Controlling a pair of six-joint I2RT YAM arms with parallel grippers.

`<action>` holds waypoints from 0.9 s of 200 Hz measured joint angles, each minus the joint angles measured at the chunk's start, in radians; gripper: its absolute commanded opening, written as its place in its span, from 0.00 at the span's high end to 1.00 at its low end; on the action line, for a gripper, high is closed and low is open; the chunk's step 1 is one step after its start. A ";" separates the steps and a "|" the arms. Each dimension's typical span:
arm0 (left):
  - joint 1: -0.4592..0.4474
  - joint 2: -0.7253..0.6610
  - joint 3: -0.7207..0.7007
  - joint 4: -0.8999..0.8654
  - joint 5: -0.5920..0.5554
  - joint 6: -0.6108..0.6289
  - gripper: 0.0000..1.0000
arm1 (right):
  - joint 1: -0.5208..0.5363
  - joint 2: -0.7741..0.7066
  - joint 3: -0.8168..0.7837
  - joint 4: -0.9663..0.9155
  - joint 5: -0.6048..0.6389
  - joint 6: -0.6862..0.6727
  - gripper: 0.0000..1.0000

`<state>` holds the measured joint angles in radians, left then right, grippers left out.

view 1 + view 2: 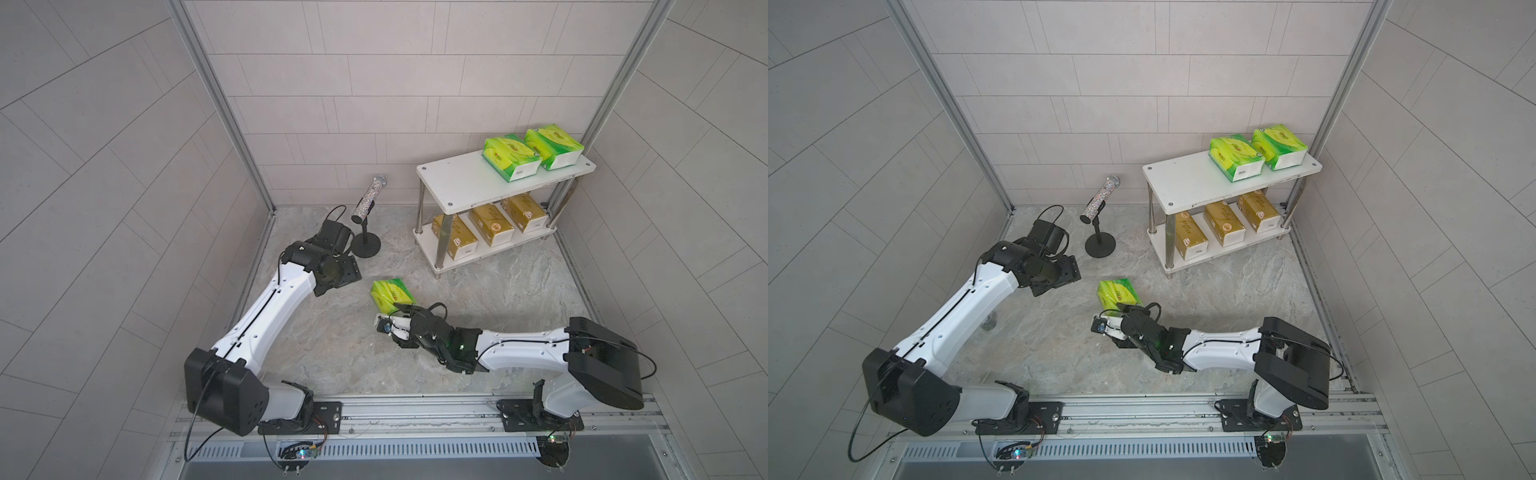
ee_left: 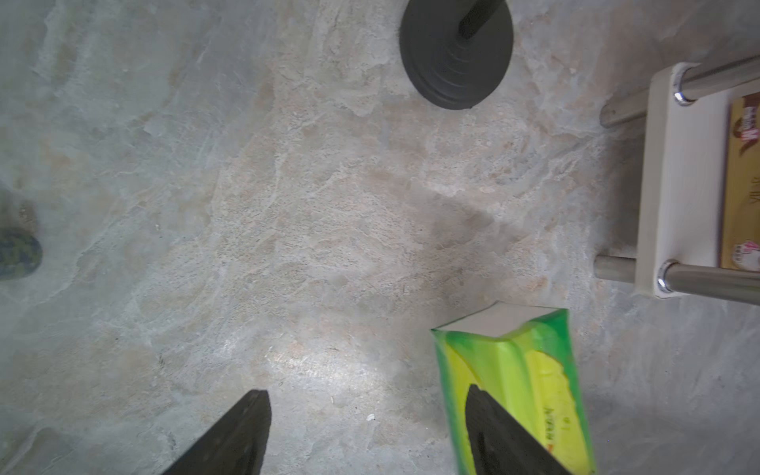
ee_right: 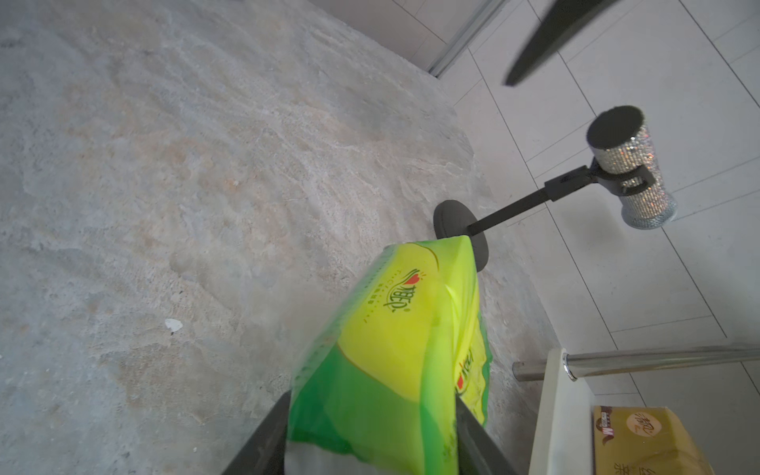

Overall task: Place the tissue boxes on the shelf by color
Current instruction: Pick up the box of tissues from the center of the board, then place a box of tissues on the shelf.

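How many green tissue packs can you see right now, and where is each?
3. On the shelf, top board, the first green pack sits beside the second green pack. The third green pack is off the shelf, gripped in the right tool. None seems hidden.

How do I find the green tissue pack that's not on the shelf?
Look at the white shelf in the corner. Before it, the right gripper holds one green pack. The other two green packs sit on top of it.
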<state>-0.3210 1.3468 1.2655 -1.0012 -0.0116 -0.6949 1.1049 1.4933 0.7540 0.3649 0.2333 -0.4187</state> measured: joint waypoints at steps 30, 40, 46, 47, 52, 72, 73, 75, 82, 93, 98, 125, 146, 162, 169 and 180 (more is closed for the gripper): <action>0.047 -0.029 -0.050 0.002 -0.019 0.013 0.17 | -0.027 -0.082 0.076 -0.104 -0.044 0.021 0.48; 0.063 -0.038 -0.064 0.002 -0.021 0.016 0.17 | -0.032 -0.108 0.109 -0.136 -0.060 0.020 0.48; 0.071 -0.043 -0.073 0.003 -0.021 0.018 0.17 | -0.035 -0.122 0.129 -0.154 -0.069 0.019 0.48; 0.074 -0.045 -0.075 0.004 -0.021 0.019 0.17 | -0.035 -0.126 0.135 -0.159 -0.072 0.018 0.48; 0.080 -0.051 -0.084 0.008 -0.021 0.019 0.17 | -0.038 -0.135 0.153 -0.174 -0.078 0.016 0.48; 0.098 -0.067 -0.120 0.017 -0.017 0.022 0.17 | -0.054 -0.168 0.240 -0.232 -0.109 -0.001 0.47; 0.098 -0.067 -0.121 0.017 -0.017 0.022 0.17 | -0.056 -0.170 0.248 -0.236 -0.111 -0.003 0.47; 0.099 -0.068 -0.123 0.018 -0.016 0.022 0.17 | -0.058 -0.172 0.254 -0.241 -0.113 -0.006 0.47; 0.100 -0.069 -0.130 0.019 -0.012 0.023 0.17 | -0.067 -0.177 0.292 -0.262 -0.124 -0.021 0.47; 0.100 -0.068 -0.135 0.023 -0.003 0.024 0.17 | -0.087 -0.180 0.351 -0.288 -0.141 -0.046 0.48; 0.100 -0.068 -0.137 0.024 0.004 0.027 0.17 | -0.098 -0.179 0.380 -0.303 -0.151 -0.058 0.48; 0.100 -0.068 -0.138 0.028 0.027 0.039 0.17 | -0.198 -0.175 0.524 -0.359 -0.206 -0.135 0.47; 0.100 -0.068 -0.138 0.029 0.035 0.042 0.17 | -0.302 -0.156 0.632 -0.375 -0.242 -0.190 0.48; 0.100 -0.068 -0.138 0.029 0.038 0.042 0.17 | -0.385 -0.135 0.699 -0.378 -0.275 -0.221 0.47; 0.100 -0.068 -0.138 0.029 0.039 0.042 0.17 | -0.419 -0.127 0.722 -0.378 -0.290 -0.231 0.48; 0.100 -0.068 -0.138 0.030 0.042 0.042 0.17 | -0.470 -0.113 0.748 -0.377 -0.311 -0.242 0.48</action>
<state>-0.2207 1.2785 1.1271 -0.9714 0.0299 -0.6529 0.6350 1.3804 1.5017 -0.0120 -0.0772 -0.6609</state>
